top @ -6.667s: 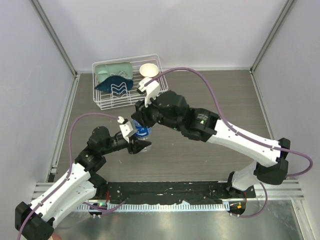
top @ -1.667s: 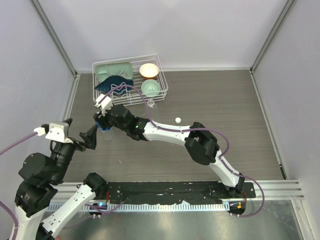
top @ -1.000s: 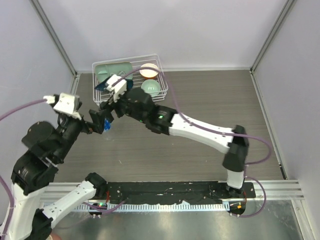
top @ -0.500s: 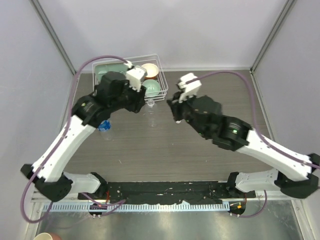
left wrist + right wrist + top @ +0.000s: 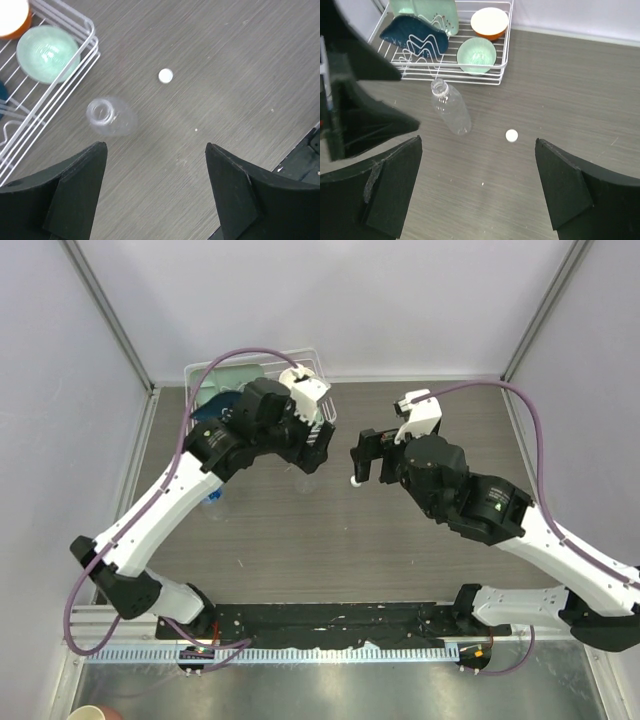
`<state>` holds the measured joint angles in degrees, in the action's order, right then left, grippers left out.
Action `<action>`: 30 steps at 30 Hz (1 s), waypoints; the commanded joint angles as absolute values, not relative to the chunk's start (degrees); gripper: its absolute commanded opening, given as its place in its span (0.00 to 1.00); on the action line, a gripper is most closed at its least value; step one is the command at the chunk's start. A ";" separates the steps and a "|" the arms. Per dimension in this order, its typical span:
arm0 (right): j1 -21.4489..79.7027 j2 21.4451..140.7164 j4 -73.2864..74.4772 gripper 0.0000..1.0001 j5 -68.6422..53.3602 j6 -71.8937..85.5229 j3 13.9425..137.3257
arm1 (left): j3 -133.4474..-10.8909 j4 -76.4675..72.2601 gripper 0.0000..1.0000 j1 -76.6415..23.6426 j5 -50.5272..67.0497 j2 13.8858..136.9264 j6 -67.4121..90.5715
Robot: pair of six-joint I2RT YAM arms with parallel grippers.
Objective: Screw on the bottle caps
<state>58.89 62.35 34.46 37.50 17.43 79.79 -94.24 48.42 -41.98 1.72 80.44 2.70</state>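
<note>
A plain clear bottle (image 5: pixel 110 116) stands upright on the table by the rack's corner, its neck open. It also shows in the right wrist view, bottle (image 5: pixel 451 109), and in the top view, bottle (image 5: pixel 305 481). One white bottle cap (image 5: pixel 511 135) lies flat to its right, cap (image 5: pixel 165 75), cap (image 5: pixel 354 480). A blue-labelled bottle (image 5: pixel 213 503) peeks out beside the left arm. My left gripper (image 5: pixel 156 150) hovers open above the plain bottle, holding nothing. My right gripper (image 5: pixel 478 140) is open and empty above the cap.
A white wire rack (image 5: pixel 506 50) at the back left holds a pale green bowl (image 5: pixel 476 55), a cream bowl (image 5: pixel 490 22), a dark blue piece (image 5: pixel 420 32) and a green container (image 5: pixel 422 10). The left arm's dark wrist (image 5: pixel 360 115) fills the left of the right wrist view.
The left gripper has moved back toward the rack, to above the plain bottle. The right gripper has shifted well to the right and now faces it. Both stand open.
</note>
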 commanded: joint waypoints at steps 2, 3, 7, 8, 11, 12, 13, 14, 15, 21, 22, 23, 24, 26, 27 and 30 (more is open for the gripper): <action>58.80 54.95 35.24 1.00 35.34 21.09 80.68 | -103.86 47.01 0.83 -45.17 5.45 90.77 1.32; 58.80 53.89 35.33 1.00 34.55 21.09 81.21 | -105.63 47.37 0.81 -45.26 5.62 95.49 1.32; 58.80 50.37 37.78 1.00 31.82 21.44 83.58 | -113.63 49.22 0.73 -45.35 6.42 106.31 2.63; 58.80 50.10 38.49 1.00 30.77 21.45 84.28 | -114.86 48.61 0.69 -45.35 6.94 107.91 3.16; 58.71 49.75 40.78 1.00 30.41 21.62 86.04 | -114.87 45.63 0.66 -45.35 7.47 113.01 3.78; 58.80 49.83 41.13 1.00 30.50 21.27 86.57 | -115.13 45.18 0.66 -45.35 7.47 114.42 3.78; 58.80 49.83 41.65 1.00 30.67 20.66 86.75 | -115.22 44.83 0.64 -45.35 7.38 116.78 3.69; 58.80 49.83 41.75 1.00 31.28 19.96 86.84 | -115.75 44.65 0.61 -45.35 7.21 118.20 3.43; 58.80 49.66 41.92 1.00 31.46 19.26 86.57 | -115.84 44.74 0.58 -45.35 6.86 119.17 2.91; 58.80 47.38 40.61 1.00 32.61 14.77 82.37 | -117.68 41.92 0.53 -45.44 3.87 126.19 1.32; 58.80 46.85 39.56 0.93 32.35 14.33 81.31 | -118.56 42.10 0.53 -45.44 3.35 127.08 0.88; 58.80 46.41 39.12 0.89 32.17 14.15 80.52 | -119.52 41.84 0.51 -45.53 2.90 127.79 0.70; 58.80 46.58 39.02 0.87 32.17 14.24 79.55 | -119.79 41.84 0.51 -45.44 2.55 129.10 0.70; 58.80 47.89 39.72 0.86 33.57 15.47 79.10 | -120.32 40.96 0.51 -45.44 1.50 130.16 0.35; 58.80 48.51 40.07 0.86 33.75 15.64 78.84 | -120.41 40.61 0.50 -45.53 1.32 131.21 0.26; 58.80 50.70 41.66 0.87 34.19 16.00 78.84 | -120.76 39.90 0.43 -45.44 -1.21 132.45 0.26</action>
<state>58.87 48.07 41.60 32.77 16.34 78.98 -118.26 42.78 -45.47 2.46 131.17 1.10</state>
